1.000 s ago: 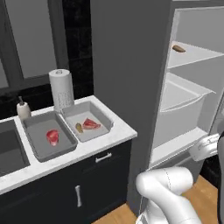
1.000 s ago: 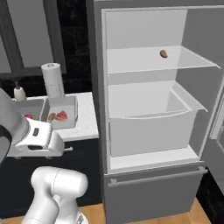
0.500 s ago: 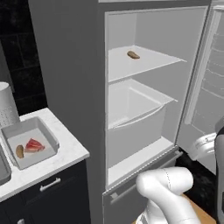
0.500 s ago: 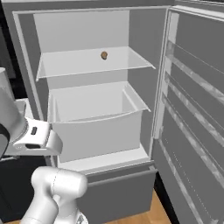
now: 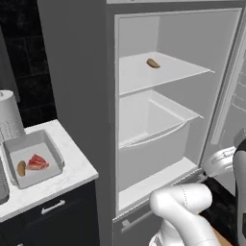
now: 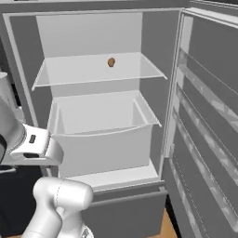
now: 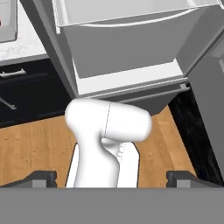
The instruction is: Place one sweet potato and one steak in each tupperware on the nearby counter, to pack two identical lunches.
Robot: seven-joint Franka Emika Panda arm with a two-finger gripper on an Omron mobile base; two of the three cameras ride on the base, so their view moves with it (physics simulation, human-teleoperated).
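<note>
Brown sweet potato (image 5: 153,63) lies on the fridge's upper shelf (image 5: 178,72), long axis front to back | my gripper (image 7: 112,179) hangs low with fingers spread, holding nothing | I judge the reach up and forward | tupperware (image 5: 53,150) on counter (image 5: 72,180) at left holds steak (image 5: 38,162).

I am in a rendered home kitchen. An open white fridge (image 5: 163,120) stands before me, with a glass shelf (image 6: 97,69), a deep drawer bin (image 6: 104,135) and door racks (image 6: 204,116) at three o'clock. At nine o'clock in the left base view a marble-patterned bench (image 5: 53,185) tops dark cabinets with a silver handle (image 5: 53,206), against a black tiled wall (image 5: 24,57). Beneath me lies a wooden plank floor (image 7: 35,144).
</note>
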